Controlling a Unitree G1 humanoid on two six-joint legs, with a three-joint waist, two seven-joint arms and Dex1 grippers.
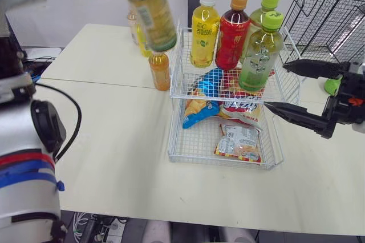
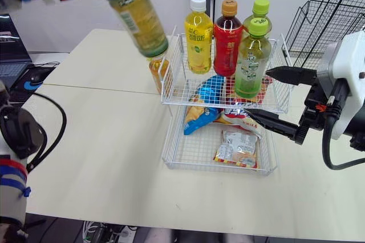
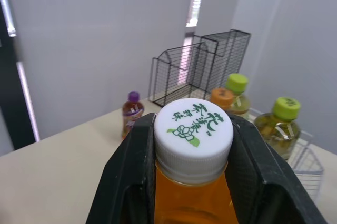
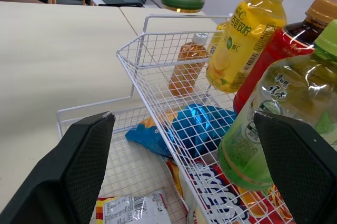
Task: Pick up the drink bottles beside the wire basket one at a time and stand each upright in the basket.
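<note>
Left fingers (image 3: 126, 182) clamp bottle (image 3: 193, 129), right fingers (image 4: 79, 166) apart

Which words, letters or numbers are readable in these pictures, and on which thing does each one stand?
"C": on the label of the yellow bottle, after Chinese characters that I cannot read surely.
On the white cap of the held bottle: green Chinese characters, not surely readable.
Labels of the held bottle, the red bottle, the green bottles and the snack bags: too small or blurred.
</note>
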